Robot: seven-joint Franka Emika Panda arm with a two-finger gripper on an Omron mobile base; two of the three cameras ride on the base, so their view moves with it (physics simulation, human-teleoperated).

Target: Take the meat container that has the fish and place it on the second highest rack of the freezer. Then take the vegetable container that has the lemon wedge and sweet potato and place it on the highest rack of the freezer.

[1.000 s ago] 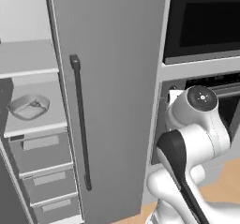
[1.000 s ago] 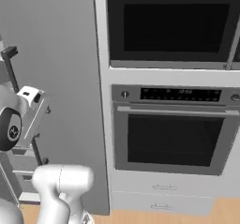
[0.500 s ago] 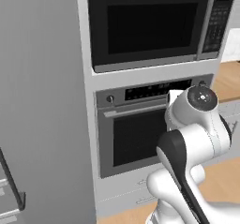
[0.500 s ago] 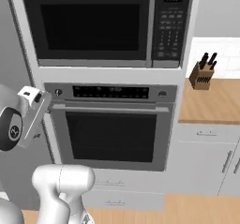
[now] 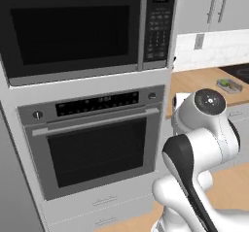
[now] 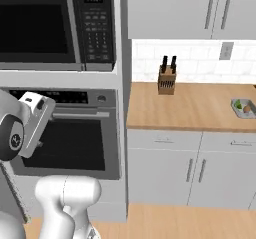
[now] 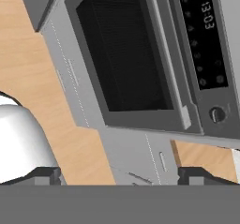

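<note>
Wood counter [image 6: 190, 105] running right of oven [image 5: 97, 143], veg tub [image 6: 243, 107] sitting at 3 o'clock, gripper [image 7: 119, 175] facing oven, fingers [image 7: 44, 175] spread wide, holding nothing

the arm [image 5: 202, 143] is glossy white, built of fat rounded segments — smooth shells without visible cables or screws. a dark, near-black band wraps one joint and runs down the link as a curved stripe. a round dark grey cap tops the upper joint, with a small white dot at its centre. from the right base view a dark circular joint face carries a pale mark, and a boxy white-and-grey block juts beside it.
</note>
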